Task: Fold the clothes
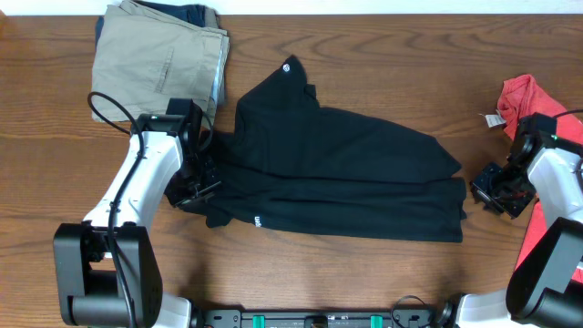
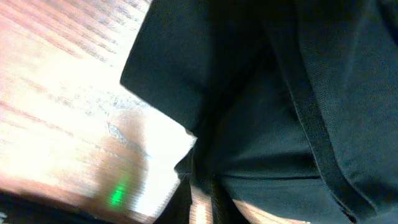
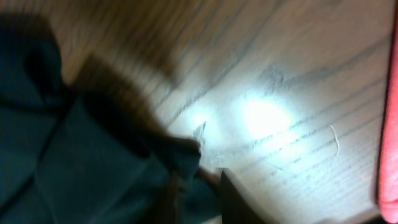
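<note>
Flanking the black garment (image 1: 346, 173) at the middle of the bench (image 1: 364, 282), the left hand (image 1: 196, 189) and the right hand (image 1: 495, 191) sit at its side edges; open or closed, I cannot tell.

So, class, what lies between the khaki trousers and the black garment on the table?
Only a narrow strip of bare wooden table separates the khaki trousers from the black garment. The overhead view shows it.

Blurred wrist views; glare on table (image 3: 261, 118)
</note>
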Available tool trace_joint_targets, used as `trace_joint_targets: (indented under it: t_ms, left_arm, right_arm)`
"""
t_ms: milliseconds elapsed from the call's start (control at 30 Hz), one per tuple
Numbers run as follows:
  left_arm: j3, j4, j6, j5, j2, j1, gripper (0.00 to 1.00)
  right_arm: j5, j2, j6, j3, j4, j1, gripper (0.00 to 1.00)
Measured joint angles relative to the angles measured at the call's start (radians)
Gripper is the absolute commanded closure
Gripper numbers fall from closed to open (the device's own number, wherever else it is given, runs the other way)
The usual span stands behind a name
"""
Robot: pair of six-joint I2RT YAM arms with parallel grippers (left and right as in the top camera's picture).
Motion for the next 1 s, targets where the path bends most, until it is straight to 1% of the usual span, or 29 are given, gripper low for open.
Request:
trace_joint_targets:
  t_ms: [33, 67, 100, 167, 300, 333, 367, 467, 500, 667, 767, 900, 1000]
  left_arm:
    - [0.000, -0.005, -0.001, 0.002, 0.000, 0.000, 0.17]
    - [0.000, -0.008, 0.002, 0.005, 0.000, 0.000, 0.07]
    - [0.000, -0.012, 0.010, 0.007, 0.000, 0.000, 0.04]
    - [0.000, -0.020, 0.016, 0.011, 0.000, 0.000, 0.04]
    - [0.000, -0.027, 0.023, 0.021, 0.000, -0.001, 0.04]
    - [0.000, -0.018, 0.024, 0.022, 0.000, -0.003, 0.06]
    - [0.000, -0.003, 0.025, 0.023, 0.000, -0.006, 0.13]
    - [0.000, 0.021, 0.034, 0.035, 0.000, -0.029, 0.28]
    - [0.000, 0.023, 0.041, 0.047, 0.000, -0.046, 0.30]
    - [0.000, 0.074, 0.048, 0.078, 0.000, -0.179, 0.30]
    - [0.000, 0.113, 0.031, 0.090, 0.000, -0.264, 0.30]
    - [0.000, 0.129, -0.024, 0.099, 0.000, -0.311, 0.37]
    - [-0.002, 0.135, -0.071, 0.101, 0.000, -0.320, 0.40]
  right_arm:
    - [-0.014, 0.000, -0.017, 0.004, -0.010, 0.000, 0.51]
    - [-0.021, 0.000, -0.023, 0.006, -0.013, 0.000, 0.45]
    - [-0.029, 0.000, -0.027, 0.007, -0.016, 0.000, 0.41]
    - [-0.049, 0.000, -0.053, 0.009, -0.024, 0.000, 0.36]
    - [-0.071, 0.000, -0.075, 0.009, -0.029, 0.000, 0.31]
    - [-0.075, 0.000, -0.078, 0.010, -0.028, 0.001, 0.30]
    - [-0.076, 0.000, -0.080, 0.010, -0.024, 0.003, 0.30]
    - [-0.079, 0.000, -0.082, 0.011, -0.014, 0.018, 0.30]
    - [-0.080, 0.000, -0.082, 0.012, -0.011, 0.029, 0.29]
    - [-0.082, 0.000, -0.086, 0.013, 0.012, 0.082, 0.20]
    - [-0.085, 0.000, -0.089, 0.013, 0.021, 0.118, 0.18]
    - [-0.087, 0.000, -0.089, 0.013, 0.020, 0.146, 0.15]
    - [-0.089, 0.000, -0.089, 0.013, 0.019, 0.150, 0.15]
